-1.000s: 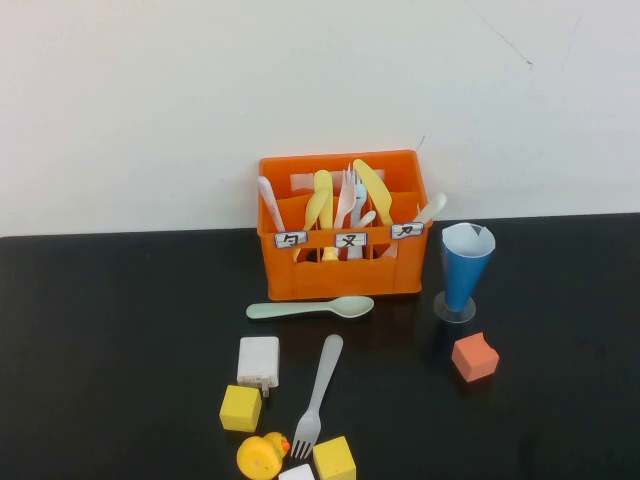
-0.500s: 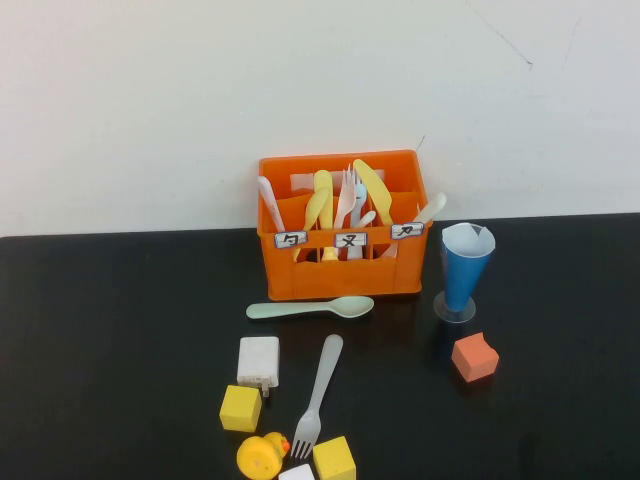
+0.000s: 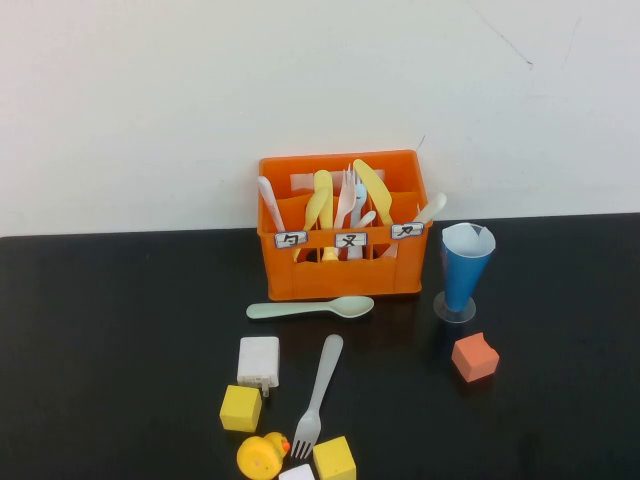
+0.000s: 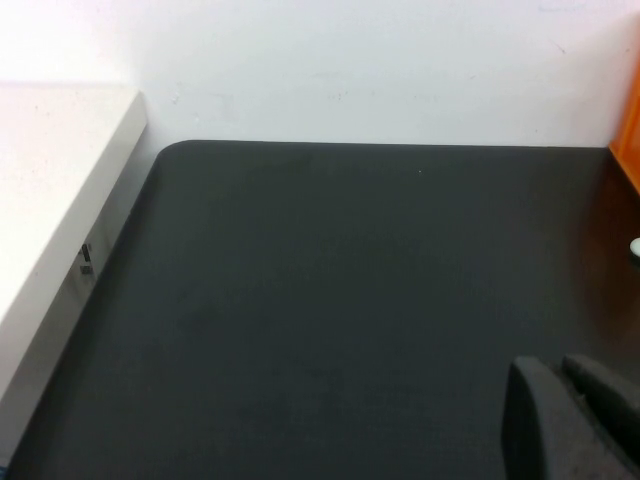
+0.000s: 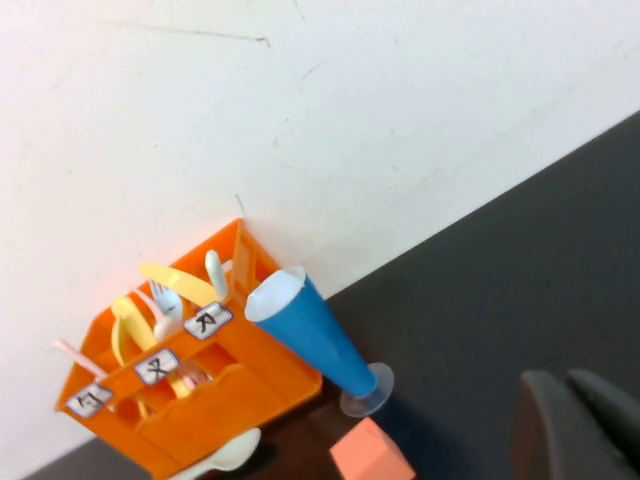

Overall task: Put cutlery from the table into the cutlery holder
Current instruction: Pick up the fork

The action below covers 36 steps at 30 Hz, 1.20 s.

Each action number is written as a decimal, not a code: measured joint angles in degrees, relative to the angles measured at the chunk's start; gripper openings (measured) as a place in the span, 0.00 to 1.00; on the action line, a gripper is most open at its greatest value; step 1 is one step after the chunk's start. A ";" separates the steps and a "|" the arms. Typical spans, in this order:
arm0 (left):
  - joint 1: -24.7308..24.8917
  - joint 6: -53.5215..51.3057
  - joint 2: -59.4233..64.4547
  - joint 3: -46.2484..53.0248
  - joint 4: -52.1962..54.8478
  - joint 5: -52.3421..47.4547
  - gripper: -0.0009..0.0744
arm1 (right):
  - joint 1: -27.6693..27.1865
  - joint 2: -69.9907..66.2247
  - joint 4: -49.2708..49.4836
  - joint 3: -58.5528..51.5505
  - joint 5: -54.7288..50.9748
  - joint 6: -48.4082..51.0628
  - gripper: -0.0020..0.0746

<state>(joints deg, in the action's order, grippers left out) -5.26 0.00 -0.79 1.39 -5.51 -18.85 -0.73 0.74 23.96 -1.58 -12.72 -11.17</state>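
The mint-green spoon [image 3: 310,309] lies flat on the black table [image 3: 120,330] just in front of the orange cutlery holder [image 3: 340,275]. The holder has yellow and white utensils standing in it. The grey fork [image 3: 319,392] lies nearer the front, tines toward the front edge. Neither arm shows in the high view. My left gripper [image 4: 557,368] is shut and empty over bare table, far left of the holder's edge [image 4: 630,130]. My right gripper [image 5: 566,382] is shut and empty, to the right of the holder [image 5: 220,400] and the spoon's bowl [image 5: 235,452].
A blue paper cone cup [image 3: 464,268] stands right of the holder, with an orange cube [image 3: 474,357] in front of it. Around the fork lie a white charger [image 3: 259,361], two yellow cubes [image 3: 241,408], a yellow duck [image 3: 262,455] and a white block [image 3: 297,472].
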 joint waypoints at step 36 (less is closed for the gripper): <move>0.00 0.00 0.00 0.00 0.00 0.00 0.01 | 23.32 -74.13 -13.79 60.69 -37.17 63.16 0.02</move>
<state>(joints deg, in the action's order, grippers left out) -5.26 0.00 -0.79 1.39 -5.51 -18.85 22.59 -73.39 10.17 59.11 -49.88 51.99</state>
